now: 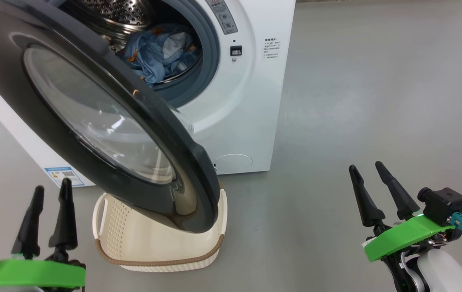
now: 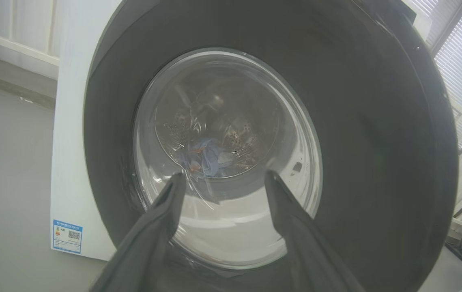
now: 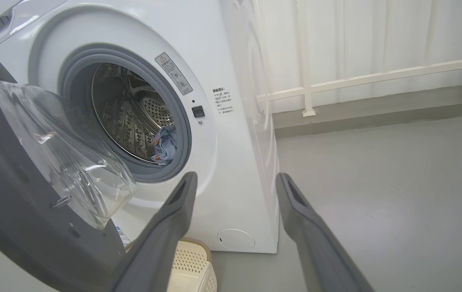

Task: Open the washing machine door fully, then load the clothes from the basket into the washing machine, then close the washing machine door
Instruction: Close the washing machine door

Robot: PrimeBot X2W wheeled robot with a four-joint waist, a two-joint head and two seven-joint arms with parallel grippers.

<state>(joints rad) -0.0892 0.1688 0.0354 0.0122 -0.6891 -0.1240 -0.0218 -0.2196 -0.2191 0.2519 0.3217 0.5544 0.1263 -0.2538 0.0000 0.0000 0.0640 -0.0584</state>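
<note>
- While the washing machine door (image 1: 93,121) stands part-open, running from 10 o'clock to centre in the head view, the clothes (image 1: 160,50) lie in the drum of the washing machine (image 1: 247,101) at 12 o'clock.
- Head view: the basket (image 1: 153,251) sits on the floor at 6 o'clock, under the door's lower edge.
- The left gripper (image 1: 52,184) is at 8 o'clock and the right gripper (image 1: 365,165) at 4 o'clock, both with fingers spread and nothing between them.
- Left wrist view: fingers apart, aimed at the door's glass window. Blue fabric shows through it at centre.
- Right wrist view: fingers wide. Door at 9 o'clock, clothes low in the drum near centre, basket corner at 6 o'clock.
</note>
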